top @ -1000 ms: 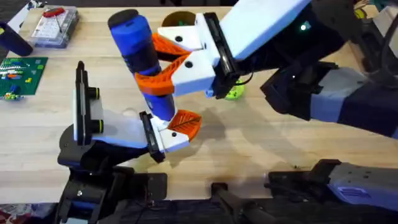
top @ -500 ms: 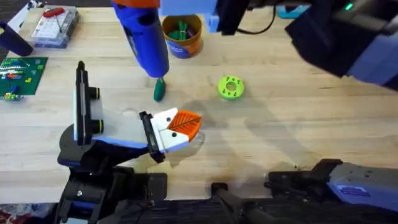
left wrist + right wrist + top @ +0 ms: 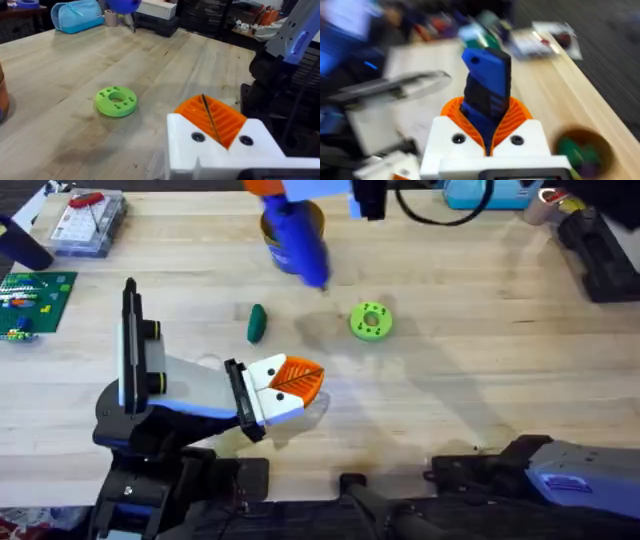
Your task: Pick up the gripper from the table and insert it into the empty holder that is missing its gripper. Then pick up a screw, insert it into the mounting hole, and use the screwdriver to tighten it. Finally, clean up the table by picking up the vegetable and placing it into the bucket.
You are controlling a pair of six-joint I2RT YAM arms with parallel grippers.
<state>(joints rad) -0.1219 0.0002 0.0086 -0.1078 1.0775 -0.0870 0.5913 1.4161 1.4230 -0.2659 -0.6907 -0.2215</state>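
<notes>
From overhead, a light plank tabletop (image 3: 480,360) with visible grain is seen. The left pincer (image 3: 297,385) lies low near the middle, its orange pads pressed together with nothing between them. Just beyond it the vegetable (image 3: 257,322), dark green, is seen lying on the wood. A lime ring (image 3: 371,320) sits to the right of the vegetable, apart from it. At the far edge the screwdriver (image 3: 296,232) is held tilted in the air, its bit pointing down, and most of the bucket (image 3: 316,220) behind it is covered. A clear parts box (image 3: 88,222) is placed at the far left corner, with a green circuit board (image 3: 32,300) nearer beside it. A pale blue pouch (image 3: 490,192) rests at the far right edge.

In the left wrist view, the closed orange pads (image 3: 212,117) are seen over bare wood, with the ring (image 3: 116,100) lying flat ahead. Across the tabletop the blue pouch (image 3: 76,15) is seen, and a roll of tape (image 3: 111,18) beside it. The screwdriver's tip (image 3: 124,7) hangs to the right of them. Dark shelving and clutter fill the room behind.

In the right wrist view, the screwdriver (image 3: 486,90) is pinched upright between the right pincer's (image 3: 489,131) orange pads. The bucket (image 3: 580,147) is seen below to one side, with green pieces inside. The tabletop's edge (image 3: 555,85) runs past it, and the dark floor lies beyond.
</notes>
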